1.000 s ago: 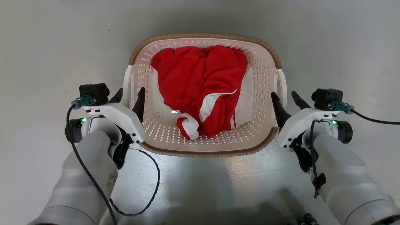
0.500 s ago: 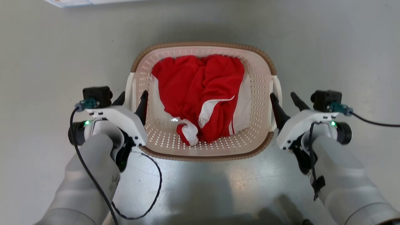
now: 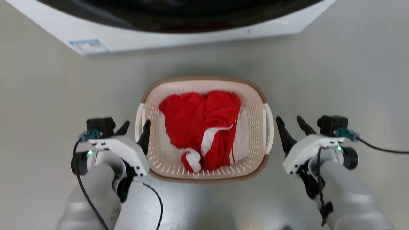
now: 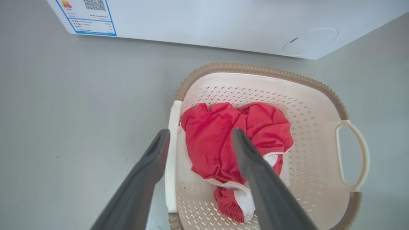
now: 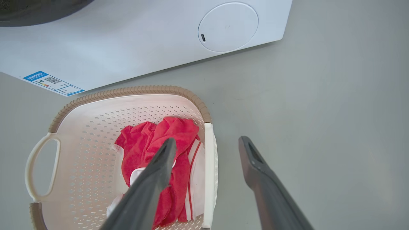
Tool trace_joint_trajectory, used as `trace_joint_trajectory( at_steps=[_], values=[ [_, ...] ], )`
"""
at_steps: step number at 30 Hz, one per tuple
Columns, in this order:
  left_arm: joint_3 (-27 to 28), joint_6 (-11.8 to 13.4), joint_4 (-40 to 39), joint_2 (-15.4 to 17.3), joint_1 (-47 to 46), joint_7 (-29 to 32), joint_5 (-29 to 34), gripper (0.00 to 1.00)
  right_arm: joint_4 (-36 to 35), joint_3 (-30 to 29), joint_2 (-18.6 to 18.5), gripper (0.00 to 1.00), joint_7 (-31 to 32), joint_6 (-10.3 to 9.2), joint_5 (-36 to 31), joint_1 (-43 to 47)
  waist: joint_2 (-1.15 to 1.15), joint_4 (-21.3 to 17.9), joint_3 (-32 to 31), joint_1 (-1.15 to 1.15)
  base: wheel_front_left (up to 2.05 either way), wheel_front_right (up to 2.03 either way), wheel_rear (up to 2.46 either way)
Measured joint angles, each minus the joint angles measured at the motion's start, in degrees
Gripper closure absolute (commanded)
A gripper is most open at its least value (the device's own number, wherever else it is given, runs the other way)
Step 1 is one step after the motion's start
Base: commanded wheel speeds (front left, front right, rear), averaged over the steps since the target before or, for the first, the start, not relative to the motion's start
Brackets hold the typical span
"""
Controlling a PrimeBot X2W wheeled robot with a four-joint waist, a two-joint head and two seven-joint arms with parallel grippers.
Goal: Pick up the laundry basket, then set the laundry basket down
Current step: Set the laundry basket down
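The cream perforated laundry basket [image 3: 204, 78] with a brown woven-look rim stands on the grey floor, holding a red and white garment [image 3: 204, 127]. My left gripper [image 3: 137, 122] is open, one finger on each side of the white left handle [image 3: 139, 119], and looks raised above it in the left wrist view, where the left gripper [image 4: 200, 131] frames that handle [image 4: 171, 159]. My right gripper [image 3: 288, 118] is open just right of the right handle [image 3: 268, 127], apart from it. In the right wrist view the right gripper [image 5: 207, 139] hangs over the handle [image 5: 208, 166].
A white washing machine [image 3: 179, 36] with a dark door stands just beyond the basket, a blue label [image 3: 88, 46] on its front lower left. Bare grey floor lies left, right and in front of the basket. Black cables trail from both wrists.
The head camera has lifted, bringing the washing machine into sight; the basket looks smaller and lower. The right gripper, earlier astride the right handle, is now clear of it. Both grippers stay open.
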Motion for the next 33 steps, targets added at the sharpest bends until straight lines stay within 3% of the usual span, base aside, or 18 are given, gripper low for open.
trace_joint_trajectory(
  at_steps=[24,33],
  values=[
    [11.6,0.0,-21.6,0.4,20.9,0.0,10.6,0.0,-27.5,-6.2,-3.3,0.0,0.0,0.0,-7.0,21.2,0.0,0.5,-22.9,0.0,0.0,0.0,0.0],
    [16.2,0.0,-32.3,-0.6,28.1,0.0,14.0,0.0,-37.0,-12.1,-3.0,0.0,0.0,-0.01,-11.1,28.2,0.0,1.3,-29.4,0.0,0.0,0.0,0.0]
  ],
)
